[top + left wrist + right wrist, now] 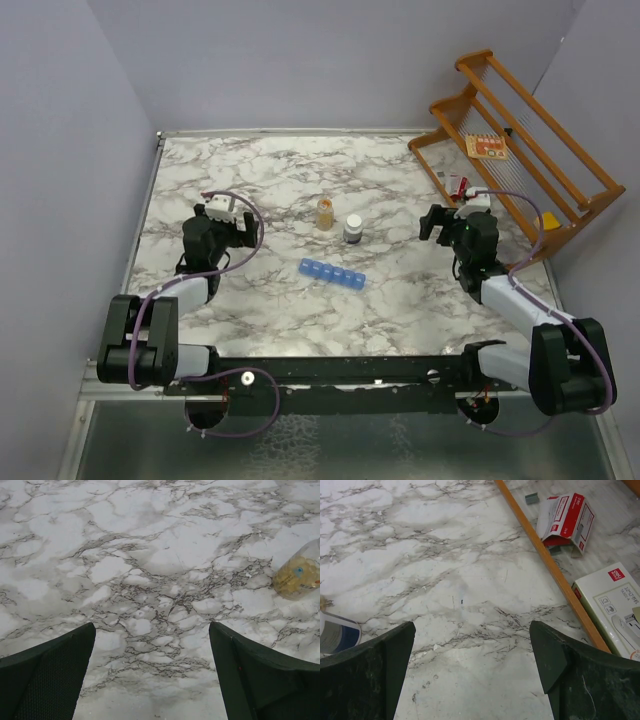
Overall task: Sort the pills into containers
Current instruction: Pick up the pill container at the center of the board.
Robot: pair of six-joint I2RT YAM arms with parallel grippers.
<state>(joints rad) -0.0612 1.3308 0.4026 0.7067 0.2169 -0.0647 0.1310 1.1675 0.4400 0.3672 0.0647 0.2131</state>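
Two grippers hover over the marble table (pixel 300 170) with nothing between their fingers. The left gripper (pixel 151 625) has its dark fingers (pixel 55 675) spread wide apart above bare marble, and the right gripper (pixel 472 625) is parted just as widely.

Off the left gripper's right finger, a small amber bottle (pixel 298 575) with yellowish contents shows at the edge of the left wrist view. At the left edge of the right wrist view, a sliver of the dark bottle with a white cap (pixel 337 632) is visible.

From above, the two bottles stand near each other at the middle of the table, between the arms. The containers (pixel 333 273), a blue strip of joined compartments, lie at a slant just nearer the arm bases than the bottles. They are well apart from both grippers, and whether their lids are up cannot be told.

To the right of the right gripper, a wooden rack (pixel 520 150) leans by the wall. Its lower rail (pixel 545 560) crosses the right wrist view, with a torn red-and-white box (pixel 567 517) and a white carton (pixel 610 605) lying beyond it.
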